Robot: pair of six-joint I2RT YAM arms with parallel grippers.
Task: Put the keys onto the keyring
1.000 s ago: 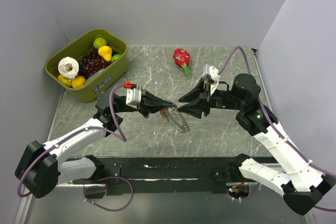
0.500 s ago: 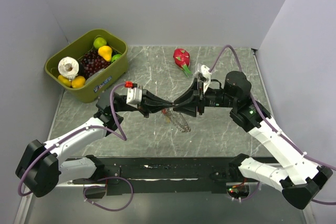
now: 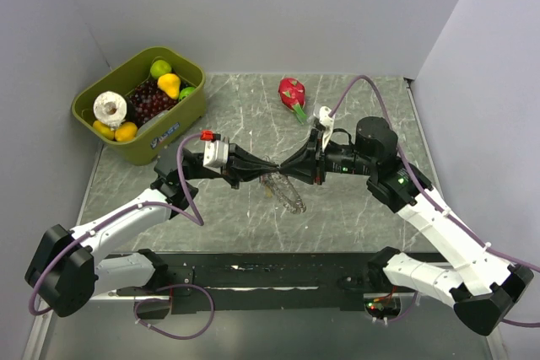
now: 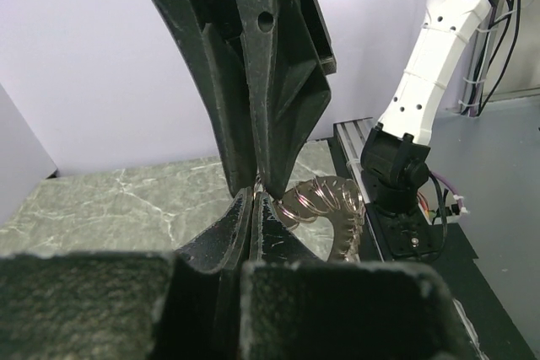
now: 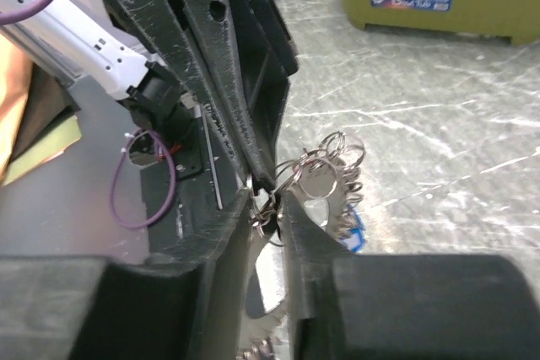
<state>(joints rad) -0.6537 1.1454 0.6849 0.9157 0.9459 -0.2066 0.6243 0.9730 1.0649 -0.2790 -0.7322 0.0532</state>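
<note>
Left tool (image 3: 273,167) clamped tight on keyring (image 4: 327,208) (raised off table (image 3: 228,115)). Right tool (image 5: 268,206) narrow, tip-to-tip with it, possibly nipping 1 key (image 5: 263,297); grip unclear.

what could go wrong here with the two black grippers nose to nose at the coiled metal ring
The black left gripper and black right gripper meet tip to tip, so their fingers may collide or jam. The coiled grey metal keyring seems pinched only at its rim by the left gripper. A nudge might twist it loose onto the grey marble table.
</note>
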